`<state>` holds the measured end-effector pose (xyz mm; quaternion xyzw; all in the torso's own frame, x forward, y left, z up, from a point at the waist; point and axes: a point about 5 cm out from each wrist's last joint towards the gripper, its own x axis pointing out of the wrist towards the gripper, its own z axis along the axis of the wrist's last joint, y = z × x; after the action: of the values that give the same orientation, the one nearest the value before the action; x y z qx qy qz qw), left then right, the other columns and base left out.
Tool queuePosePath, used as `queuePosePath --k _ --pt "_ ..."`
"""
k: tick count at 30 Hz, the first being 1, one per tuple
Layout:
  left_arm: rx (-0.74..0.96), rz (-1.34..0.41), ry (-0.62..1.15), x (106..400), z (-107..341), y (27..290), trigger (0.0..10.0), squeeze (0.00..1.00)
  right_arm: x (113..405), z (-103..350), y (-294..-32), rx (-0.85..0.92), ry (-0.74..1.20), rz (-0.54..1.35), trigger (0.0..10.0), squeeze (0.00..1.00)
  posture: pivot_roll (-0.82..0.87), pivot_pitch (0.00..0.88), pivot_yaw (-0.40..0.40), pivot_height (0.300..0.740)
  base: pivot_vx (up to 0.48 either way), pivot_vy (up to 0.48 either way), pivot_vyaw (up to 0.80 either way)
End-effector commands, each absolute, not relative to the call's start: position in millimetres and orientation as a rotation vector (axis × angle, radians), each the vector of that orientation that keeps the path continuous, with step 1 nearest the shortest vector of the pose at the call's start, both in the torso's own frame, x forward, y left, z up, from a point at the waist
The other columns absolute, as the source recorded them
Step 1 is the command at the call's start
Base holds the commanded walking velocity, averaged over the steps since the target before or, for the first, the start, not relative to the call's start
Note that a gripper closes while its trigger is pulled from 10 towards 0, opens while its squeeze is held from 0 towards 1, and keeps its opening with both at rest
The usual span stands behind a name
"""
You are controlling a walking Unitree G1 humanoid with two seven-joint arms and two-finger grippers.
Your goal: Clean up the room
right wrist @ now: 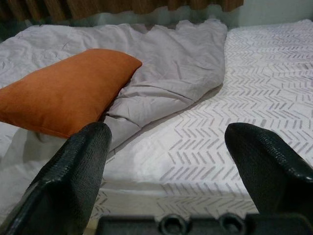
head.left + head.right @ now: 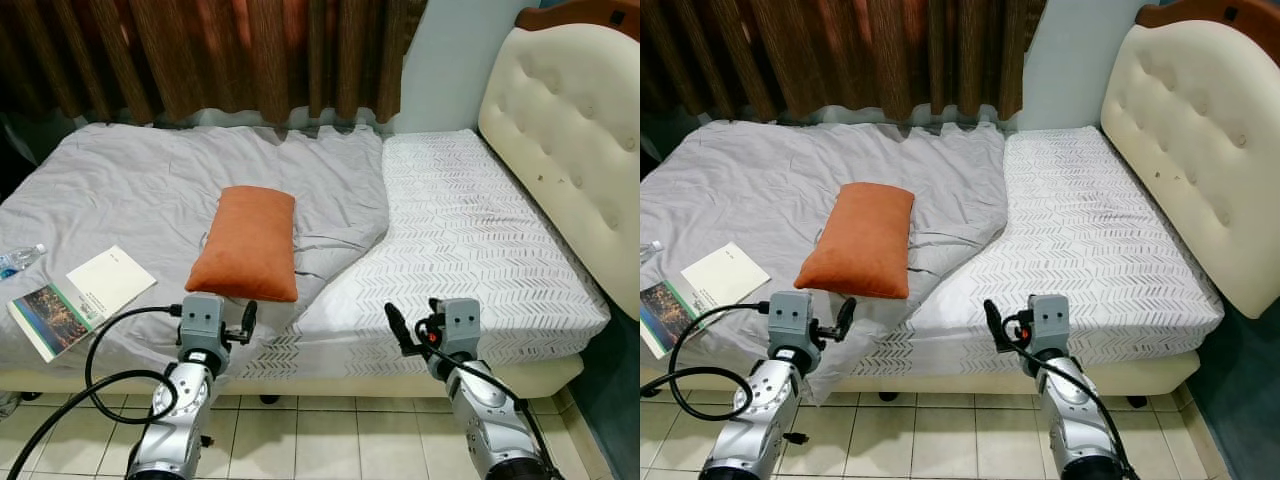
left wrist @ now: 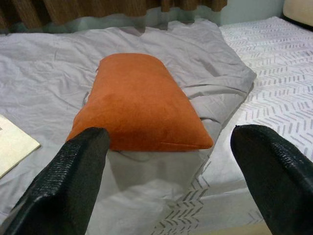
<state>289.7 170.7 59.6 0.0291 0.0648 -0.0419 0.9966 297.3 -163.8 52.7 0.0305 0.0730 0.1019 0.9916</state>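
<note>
Both head views look forward and down from above one long side of the bed (image 2: pixel 470 230), taking in its whole width up to the curtain (image 2: pixel 200 50). Each wrist view sits low at the bed's edge, looking along its own fingers across the covers. All four views share the orange pillow (image 2: pixel 246 243) and the grey sheet (image 3: pixel 49 83).

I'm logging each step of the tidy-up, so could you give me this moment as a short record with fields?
place: bed with cream headboard, brown curtains behind
blanket: grey blanket over the robot's left part of the bed, corner folded back
pillow: orange pillow lying on the blanket
other items: book, paper and bottle at the left edge
left gripper: open, facing the pillow, empty
right gripper: open, near the bed's edge, empty
</note>
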Motion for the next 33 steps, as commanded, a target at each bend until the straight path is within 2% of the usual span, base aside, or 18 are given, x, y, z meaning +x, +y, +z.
queuePosePath --k 1,11,12,16,26,33 --pt "0.073 -0.092 0.132 291.4 59.7 169.0 10.0 0.00 297.7 55.3 -164.7 0.059 0.140 0.205 10.0 0.00 0.00 0.000 0.000 0.740 0.000 0.000 0.00" --pt "0.073 -0.093 0.131 291.6 59.7 168.6 10.0 0.00 297.7 55.2 -165.2 0.053 0.146 0.202 10.0 0.00 0.00 0.000 0.000 0.740 0.000 0.000 0.00" --pt "0.066 -0.099 0.109 291.2 62.8 168.4 10.0 0.00 296.9 54.0 -163.8 0.078 0.158 0.212 10.0 0.00 -0.06 0.000 0.011 0.740 0.442 0.000 0.00" --pt "0.065 -0.108 0.087 290.7 66.3 167.5 10.0 0.00 296.2 52.7 -161.5 0.123 0.169 0.228 10.0 0.00 -0.06 0.000 0.012 0.740 0.404 0.000 0.00" --pt "0.059 -0.117 0.089 289.2 64.3 165.5 10.0 0.00 295.4 53.1 -161.8 0.124 0.172 0.230 10.0 0.00 -0.06 0.000 0.009 0.740 0.000 0.000 0.00" --pt "0.031 -0.097 0.075 289.3 66.2 168.1 10.0 0.00 294.9 53.0 -162.3 0.125 0.179 0.233 10.0 0.00 -0.06 0.000 0.008 0.740 0.426 0.000 0.00"
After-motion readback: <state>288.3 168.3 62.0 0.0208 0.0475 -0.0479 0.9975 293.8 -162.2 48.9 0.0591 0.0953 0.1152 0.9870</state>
